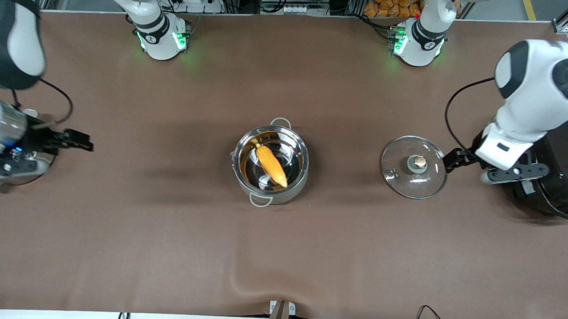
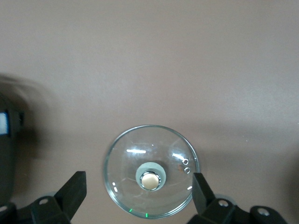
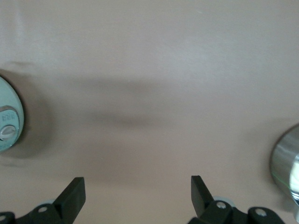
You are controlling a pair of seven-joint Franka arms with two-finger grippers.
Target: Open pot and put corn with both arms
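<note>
The shiny steel pot [image 1: 304,166] stands open at the middle of the table, its two loop handles showing. The yellow-orange corn [image 1: 270,164] lies inside it. The glass lid [image 1: 405,179] with the copper-coloured knob [image 1: 419,162] lies flat on the table beside the pot, toward the left arm's end. My left gripper [image 1: 454,159] is open and empty at the lid's edge; in the left wrist view the lid [image 2: 133,154] shows between the open fingers of the gripper [image 2: 138,182]. My right gripper [image 1: 79,140] is open and empty over bare cloth toward the right arm's end; it also shows in the right wrist view [image 3: 136,184].
A big black rice cooker [image 1: 559,183] stands under the left arm at that end of the table. A round steel object [image 1: 14,173] sits under the right arm; it also shows in the right wrist view [image 3: 7,123]. The pot's rim [image 3: 282,163] shows at the edge of the right wrist view. Brown cloth covers the table [image 1: 168,231].
</note>
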